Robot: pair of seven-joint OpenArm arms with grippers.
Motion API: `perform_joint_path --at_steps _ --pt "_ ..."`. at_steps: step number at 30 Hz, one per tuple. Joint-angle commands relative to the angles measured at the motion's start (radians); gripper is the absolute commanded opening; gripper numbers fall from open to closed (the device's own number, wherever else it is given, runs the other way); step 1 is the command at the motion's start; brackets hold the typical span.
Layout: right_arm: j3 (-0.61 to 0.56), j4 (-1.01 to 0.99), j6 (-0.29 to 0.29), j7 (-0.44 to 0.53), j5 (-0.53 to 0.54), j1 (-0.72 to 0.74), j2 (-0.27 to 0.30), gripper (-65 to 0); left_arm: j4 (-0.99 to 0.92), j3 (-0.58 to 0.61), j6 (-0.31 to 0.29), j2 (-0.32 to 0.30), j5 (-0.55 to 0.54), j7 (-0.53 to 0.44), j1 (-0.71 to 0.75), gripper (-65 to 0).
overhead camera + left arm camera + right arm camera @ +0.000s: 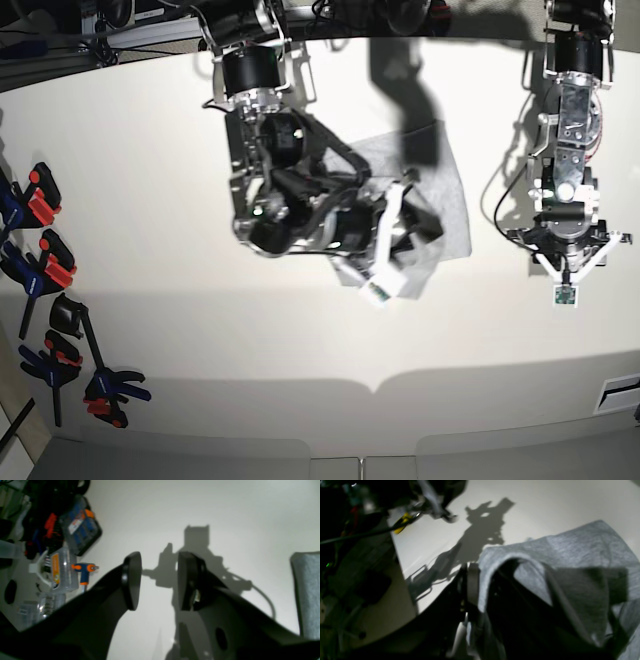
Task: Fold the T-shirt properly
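Observation:
The light grey T-shirt (pixel 448 188) lies bunched on the white table (pixel 150 180), partly folded over itself. No lettering shows. My right gripper (pixel 403 228) is over its lower left part and is shut on a fold of the cloth. In the right wrist view the T-shirt (pixel 570 547) drapes over the right gripper (pixel 480 585) and hides one finger. My left gripper (pixel 566 266) hangs over bare table to the right of the shirt. In the left wrist view the left gripper (pixel 158 580) is open and empty, and only an edge of the T-shirt (pixel 308 592) shows at the right.
Several blue, red and black clamps (pixel 45 275) lie along the table's left edge. In the left wrist view, tool cases and an orange-handled tool (pixel 75 530) crowd the far left. A dark table edge with cables (pixel 370 532) shows in the right wrist view.

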Motion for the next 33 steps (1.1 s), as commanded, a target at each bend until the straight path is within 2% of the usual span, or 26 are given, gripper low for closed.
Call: perform_joint_path --at_steps 1,8,9,12,14,18,20,22,26,28,31,33 --pt "-0.025 0.02 0.011 0.03 0.032 0.027 -0.01 -65.0 0.019 -0.006 0.012 -0.011 0.017 -0.019 -0.016 -43.4" --pt "-0.119 0.02 0.009 0.046 0.023 0.027 -0.01 -65.0 0.019 -0.006 0.012 -0.011 0.017 -0.014 -0.016 -43.4" --pt "-0.127 0.02 0.009 0.047 0.023 0.027 -0.01 -61.1 0.019 -0.006 0.012 -0.011 0.017 -0.014 -0.016 -43.4" --pt "-0.152 0.02 0.008 0.065 0.03 0.026 -0.01 -42.8 0.019 -0.006 0.012 -0.011 0.017 -0.014 -0.016 -43.4" --pt "-0.174 0.02 0.008 0.079 0.074 0.026 -0.01 -36.2 0.019 -0.006 0.011 -0.011 0.017 -0.014 -0.016 -43.4" --pt "-0.231 0.02 0.024 0.076 0.213 0.027 -0.01 -35.0 0.019 -0.006 0.011 -0.012 0.018 -0.016 -0.016 -43.4" --pt "-0.245 0.02 0.055 0.088 0.212 0.033 -0.01 -35.1 0.019 -0.006 0.011 -0.012 0.018 -0.016 -0.016 -43.4" --pt "-0.238 0.02 0.051 0.09 0.167 0.052 -0.01 -35.1 0.019 -0.006 0.01 -0.012 0.018 -0.015 -0.016 -43.4" --pt "-0.174 0.02 -0.057 0.089 -0.034 0.115 -0.01 -35.1 0.019 -0.006 0.008 -0.012 0.018 -0.007 -0.016 -43.4" --pt "-0.119 0.021 -0.08 0.074 -0.116 0.142 -0.01 -35.1 0.019 -0.006 0.002 -0.011 0.012 0.031 -0.016 -43.4" --pt "-0.015 0.024 -0.079 0.011 -0.231 0.171 -0.01 -35.1 0.035 -0.006 -0.092 -0.011 -0.066 0.077 -0.01 -43.4" --pt "0.06 0.024 -0.063 -0.012 -0.32 0.177 -0.01 -35.1 0.079 -0.006 -0.167 -0.011 -0.148 0.04 0.013 -43.4"
